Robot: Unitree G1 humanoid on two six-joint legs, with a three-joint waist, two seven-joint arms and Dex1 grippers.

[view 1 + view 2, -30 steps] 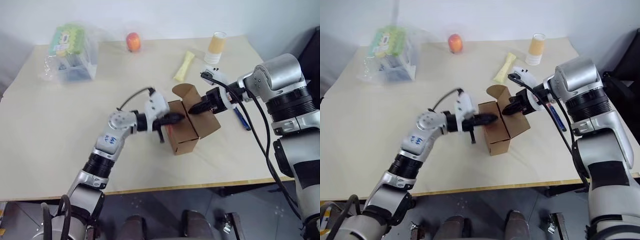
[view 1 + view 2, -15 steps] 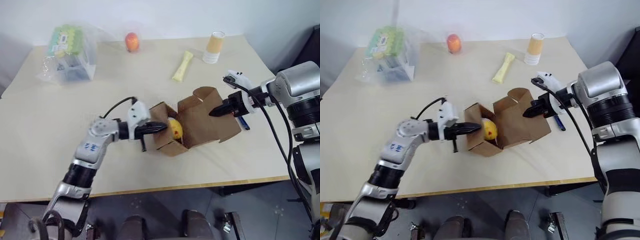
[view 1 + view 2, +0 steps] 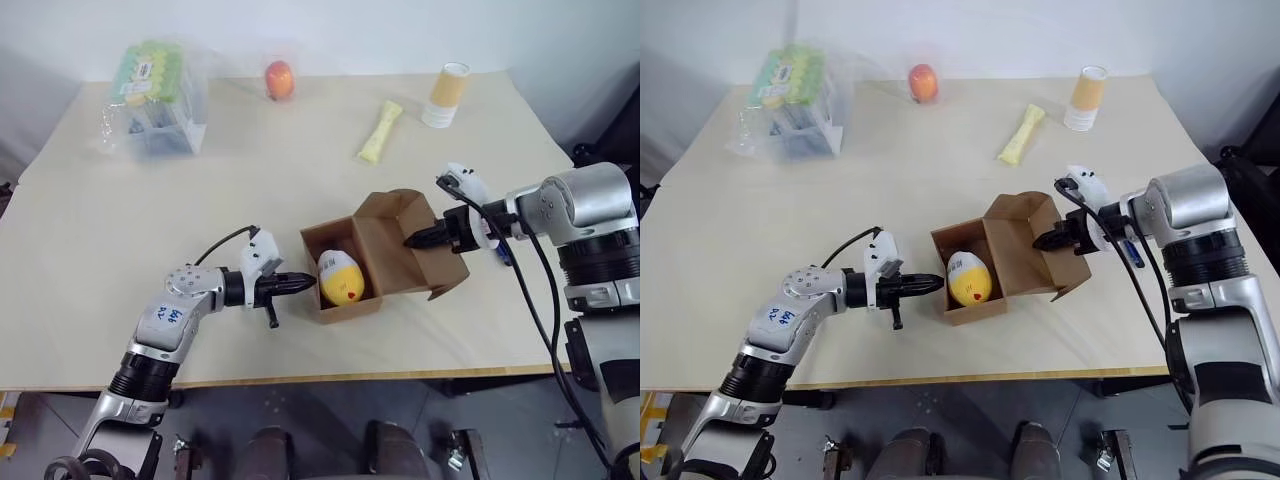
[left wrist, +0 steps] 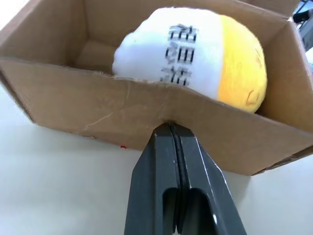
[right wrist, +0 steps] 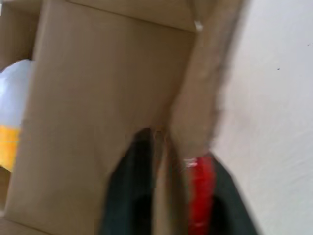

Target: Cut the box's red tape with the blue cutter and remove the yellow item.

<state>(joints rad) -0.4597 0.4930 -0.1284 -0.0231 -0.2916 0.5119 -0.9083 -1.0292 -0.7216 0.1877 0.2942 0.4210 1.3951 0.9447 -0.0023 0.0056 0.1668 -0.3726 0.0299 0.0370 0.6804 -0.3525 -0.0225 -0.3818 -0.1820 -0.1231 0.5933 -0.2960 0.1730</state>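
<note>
The box (image 3: 378, 258) lies open on the counter (image 3: 150, 230), its flaps spread, and the yellow item (image 3: 340, 278) sits inside the left compartment, white on its upper half and yellow below, with dark printed characters across the white part. The left gripper (image 4: 175, 139) has its jaws pressed together, tips right at the near cardboard wall of the box, holding nothing. The right gripper (image 3: 414, 240) reaches to the box's opened right flap; in the right wrist view a flap edge with a scrap of the red tape (image 5: 199, 188) stands between its jaws, so they look clamped on that flap, though the view is too blurred to be sure. The blue cutter (image 3: 502, 252) lies on the counter just behind the right gripper. The yellow item looks plush: soft, light and compressible, unlikely to slip or break. A sensible hold is across its rounded middle from above, with jaws opened wide enough to span it. The thin cardboard is light and may slide or tip if pushed, so it probably needs steadying.
</note>
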